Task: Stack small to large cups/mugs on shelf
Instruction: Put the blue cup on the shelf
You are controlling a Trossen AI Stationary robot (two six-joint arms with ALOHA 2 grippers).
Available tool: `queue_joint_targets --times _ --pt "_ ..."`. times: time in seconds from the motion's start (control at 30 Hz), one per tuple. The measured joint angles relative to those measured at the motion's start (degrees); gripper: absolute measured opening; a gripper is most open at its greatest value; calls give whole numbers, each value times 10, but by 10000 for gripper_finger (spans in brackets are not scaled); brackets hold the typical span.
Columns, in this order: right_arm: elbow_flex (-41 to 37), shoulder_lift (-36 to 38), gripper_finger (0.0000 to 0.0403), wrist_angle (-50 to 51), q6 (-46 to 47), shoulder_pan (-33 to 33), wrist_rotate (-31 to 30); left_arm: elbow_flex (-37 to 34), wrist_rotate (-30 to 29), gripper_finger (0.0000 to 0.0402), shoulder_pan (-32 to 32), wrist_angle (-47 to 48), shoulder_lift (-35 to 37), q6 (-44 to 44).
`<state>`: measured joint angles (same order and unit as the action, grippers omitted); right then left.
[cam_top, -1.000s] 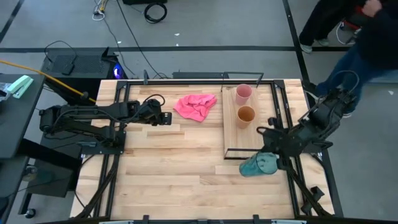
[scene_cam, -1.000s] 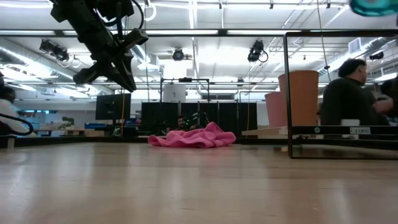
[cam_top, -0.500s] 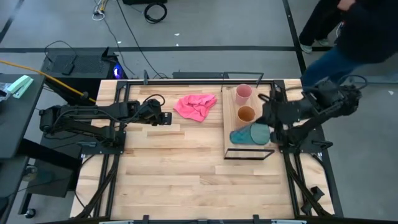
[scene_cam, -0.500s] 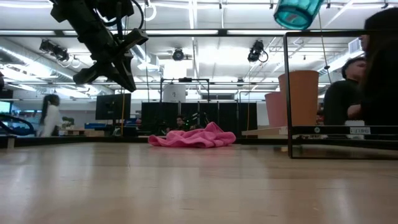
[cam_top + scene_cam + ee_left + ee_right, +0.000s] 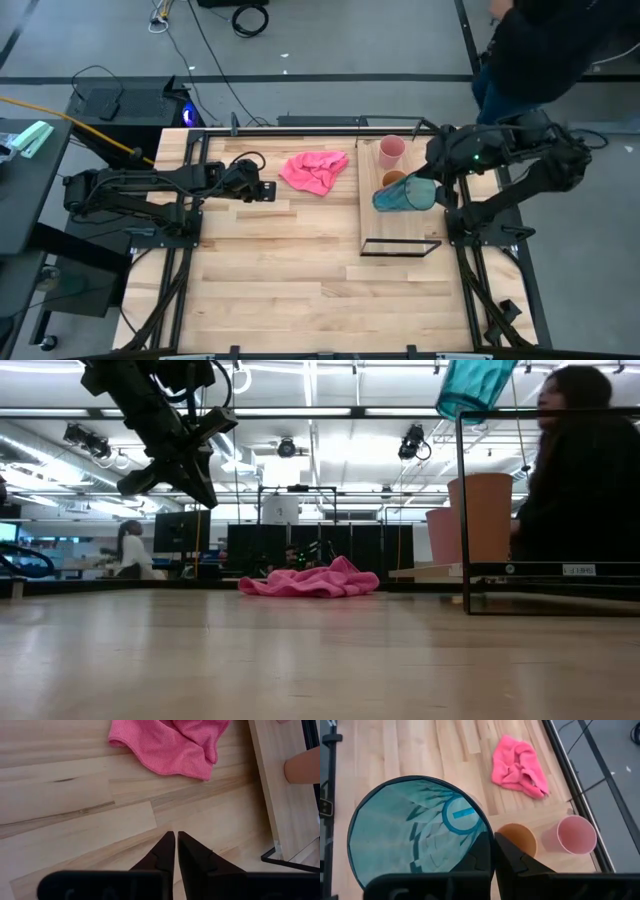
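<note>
While the right end effector (image 5: pixel 428 190) grips the teal cup (image 5: pixel 404 195) by its rim, tilted on its side above the shelf (image 5: pixel 398 226) and partly over the orange cup (image 5: pixel 393 180), a slip or a skewed descent could topple that cup or the pink cup (image 5: pixel 391 150) beside it. All three cups appear empty. The left end effector (image 5: pixel 172 851) hangs clenched and empty over the desk (image 5: pixel 270 260), near the pink cloth (image 5: pixel 316 169).
</note>
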<state>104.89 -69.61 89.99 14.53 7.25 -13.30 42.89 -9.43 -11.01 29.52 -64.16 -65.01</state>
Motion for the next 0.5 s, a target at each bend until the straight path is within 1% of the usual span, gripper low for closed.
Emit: queue_joint_targets --times 0.1,0.33,0.5 --pt "-29 15 7 -1 -4 -24 17 0 0 32 0 0 0 1" --pt "-159 68 7 2 -2 -59 49 0 0 35 0 0 0 3" --pt "-221 76 7 1 -1 -69 70 0 0 28 0 0 0 3"
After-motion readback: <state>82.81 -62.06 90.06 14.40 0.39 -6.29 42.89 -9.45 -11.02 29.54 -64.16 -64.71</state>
